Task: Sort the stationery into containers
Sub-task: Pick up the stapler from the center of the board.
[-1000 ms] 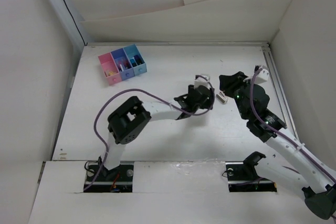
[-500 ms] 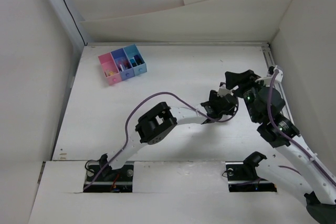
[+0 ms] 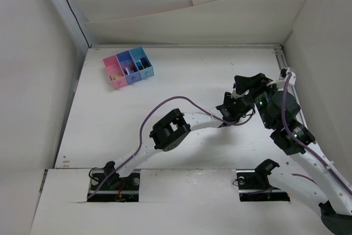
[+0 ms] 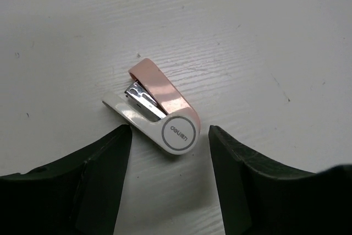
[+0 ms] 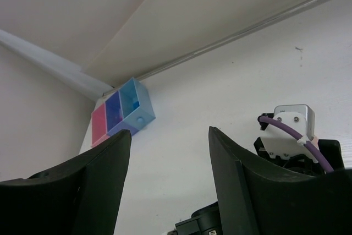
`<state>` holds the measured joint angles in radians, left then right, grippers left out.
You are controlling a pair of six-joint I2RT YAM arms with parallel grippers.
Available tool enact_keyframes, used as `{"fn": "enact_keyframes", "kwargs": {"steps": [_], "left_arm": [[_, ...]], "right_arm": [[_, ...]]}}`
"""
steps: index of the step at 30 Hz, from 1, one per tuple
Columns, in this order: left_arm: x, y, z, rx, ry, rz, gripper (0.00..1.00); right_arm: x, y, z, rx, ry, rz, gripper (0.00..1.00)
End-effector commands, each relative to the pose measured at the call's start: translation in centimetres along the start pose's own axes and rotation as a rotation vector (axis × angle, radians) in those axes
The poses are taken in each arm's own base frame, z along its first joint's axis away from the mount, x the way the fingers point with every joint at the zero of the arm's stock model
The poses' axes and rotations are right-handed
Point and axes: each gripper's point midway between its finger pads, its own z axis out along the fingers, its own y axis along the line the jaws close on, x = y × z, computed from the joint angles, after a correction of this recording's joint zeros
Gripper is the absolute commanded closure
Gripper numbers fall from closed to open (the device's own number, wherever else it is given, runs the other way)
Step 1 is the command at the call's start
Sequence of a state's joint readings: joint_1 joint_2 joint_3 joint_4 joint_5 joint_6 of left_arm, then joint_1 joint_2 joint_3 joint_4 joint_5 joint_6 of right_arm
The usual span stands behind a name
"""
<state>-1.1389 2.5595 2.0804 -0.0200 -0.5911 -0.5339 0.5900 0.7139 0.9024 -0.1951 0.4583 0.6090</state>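
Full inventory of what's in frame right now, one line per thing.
stapler: one, pink and white, lying on the table between the left end effector's fingers, touching neither.
bins: three joined, pink, purple-blue, light blue, table's far-left corner; small items inside, too small to name.
table: one, white, pale panels around it.
left end effector: one, black, open, straddling the stapler.
right end effector: one, black, open, empty, close beside the left one.
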Motion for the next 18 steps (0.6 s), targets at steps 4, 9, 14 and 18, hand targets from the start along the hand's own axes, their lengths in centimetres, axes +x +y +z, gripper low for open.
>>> {"fn": "enact_keyframes", "kwargs": {"steps": [4,9,14,18], "left_arm": [[0.3,2.3,0.9,-0.094,-0.002,0.019,0.51],[-0.3,4.6,0.7,-0.169,-0.027,0.068,0.6],[-0.7,7.2,0.1,-0.213,-0.033,0.068,0.46],[-1.3,6.7,0.2,-0.202,-0.049,0.061,0.38]], "right_arm": [[-1.0,1.0,0.0,-0.036,-0.021,0.0,0.36],[0.1,0.5,0.3,-0.028,0.006,-0.013,0.36],[-0.1,0.7,0.3,-0.034,-0.002,-0.008,0.36],[0.6,0.7,0.8,-0.036,0.01,-0.012,0.36]]}}
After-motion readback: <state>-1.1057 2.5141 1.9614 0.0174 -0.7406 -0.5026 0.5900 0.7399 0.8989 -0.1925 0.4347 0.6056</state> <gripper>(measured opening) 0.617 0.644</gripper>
